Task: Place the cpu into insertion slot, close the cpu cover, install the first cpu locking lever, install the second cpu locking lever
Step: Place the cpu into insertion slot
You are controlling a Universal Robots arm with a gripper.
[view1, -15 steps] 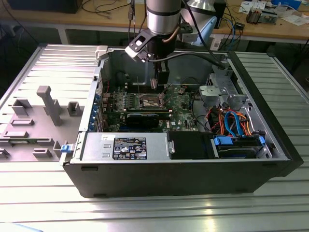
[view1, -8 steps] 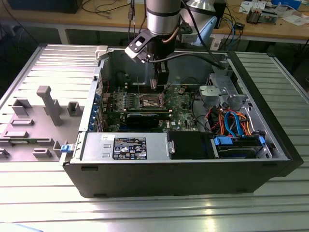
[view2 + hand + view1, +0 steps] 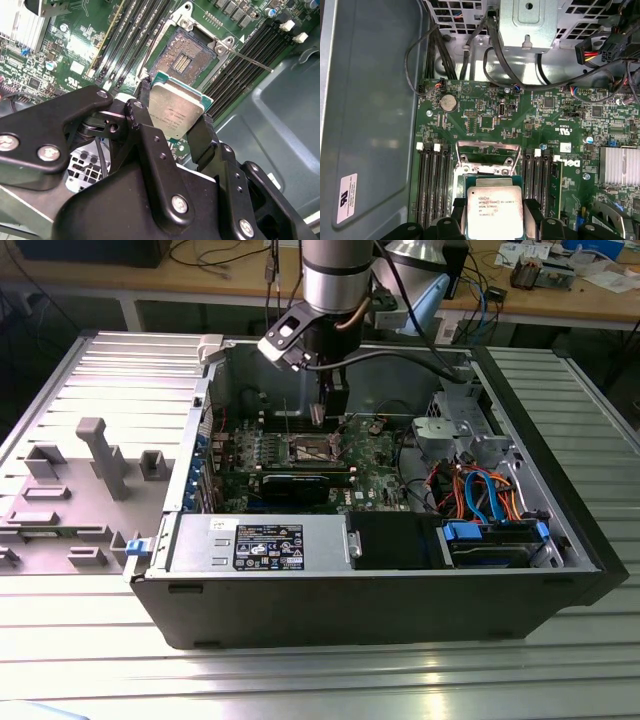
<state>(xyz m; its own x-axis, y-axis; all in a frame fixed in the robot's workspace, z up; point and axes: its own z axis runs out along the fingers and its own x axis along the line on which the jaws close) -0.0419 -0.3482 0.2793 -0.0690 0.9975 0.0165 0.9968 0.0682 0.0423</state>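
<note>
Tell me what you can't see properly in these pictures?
- Second wrist view: the cpu, held by the pincer, hides the near part of the insertion slot.
- First wrist view: the cpu covers most of the insertion slot, and the picture's edge cuts the cpu off.
- Exterior view: the cpu is too small to make out under the arm.
</note>
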